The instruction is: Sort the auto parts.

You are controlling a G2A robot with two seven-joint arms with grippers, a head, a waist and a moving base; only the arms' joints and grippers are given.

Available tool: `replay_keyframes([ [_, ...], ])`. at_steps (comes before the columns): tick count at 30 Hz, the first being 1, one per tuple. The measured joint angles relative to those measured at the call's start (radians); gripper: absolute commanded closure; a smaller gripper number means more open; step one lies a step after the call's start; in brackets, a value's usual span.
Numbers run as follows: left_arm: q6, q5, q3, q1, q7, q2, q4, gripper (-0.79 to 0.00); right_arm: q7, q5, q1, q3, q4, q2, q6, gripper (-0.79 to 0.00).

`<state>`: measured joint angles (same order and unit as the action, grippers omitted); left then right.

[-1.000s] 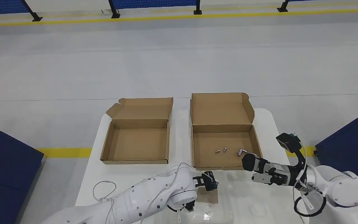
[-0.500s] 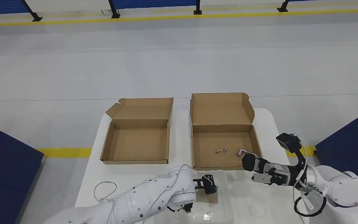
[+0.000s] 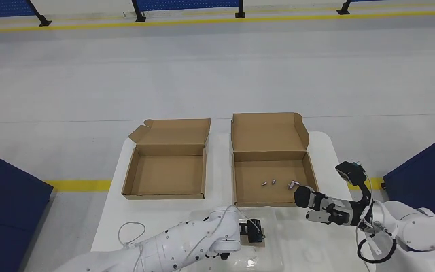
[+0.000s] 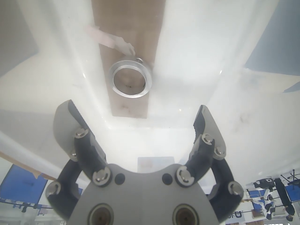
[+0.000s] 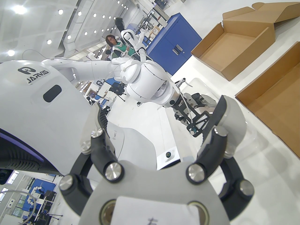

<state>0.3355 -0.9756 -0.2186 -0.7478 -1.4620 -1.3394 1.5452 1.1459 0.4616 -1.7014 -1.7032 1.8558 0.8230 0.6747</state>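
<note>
- Left gripper [image 4: 136, 110] sits over the clear tray [image 4: 211, 47] at the desk's [image 3: 326, 146] near edge, jaws apart.
- Metal ring [image 4: 130, 80] lies flat in the tray on a brown strip [image 4: 127, 12], just ahead of the jaws, not touching them.
- Right gripper [image 5: 163, 105] is near the right box's [image 3: 272, 163] near right corner, jaws apart.
- Small parts [image 3: 264, 182] lie in the right box.
- Left box [image 3: 165, 173] stands open beside it.

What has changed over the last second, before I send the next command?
The left pincer drew back toward the robot over the clear tray and now hangs open above the metal ring; nothing was taken hold of. The right pincer, the left cardboard box, the right cardboard box and the small parts in it stayed put.
</note>
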Motion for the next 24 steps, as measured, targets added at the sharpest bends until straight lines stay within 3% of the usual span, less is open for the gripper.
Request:
replay_keyframes([
  [7,0.000,-0.042,-0.009,-0.015,0.035,0.003,0.009,-0.785,0.000,0.000,0.000,0.000,0.000,0.000,0.000,-0.785],
  [9,0.001,-0.050,-0.015,-0.017,0.030,0.002,0.016,-0.742,0.000,0.000,0.000,0.000,0.000,0.000,0.000,-0.785],
  [12,0.000,-0.054,-0.024,-0.019,0.027,0.002,0.018,-0.372,0.000,0.000,0.000,0.000,0.000,0.000,0.000,-0.785],
  [24,0.009,-0.083,-0.042,-0.032,0.029,-0.007,0.012,-0.326,0.000,0.000,0.000,0.000,0.000,0.000,0.000,-0.785],
])
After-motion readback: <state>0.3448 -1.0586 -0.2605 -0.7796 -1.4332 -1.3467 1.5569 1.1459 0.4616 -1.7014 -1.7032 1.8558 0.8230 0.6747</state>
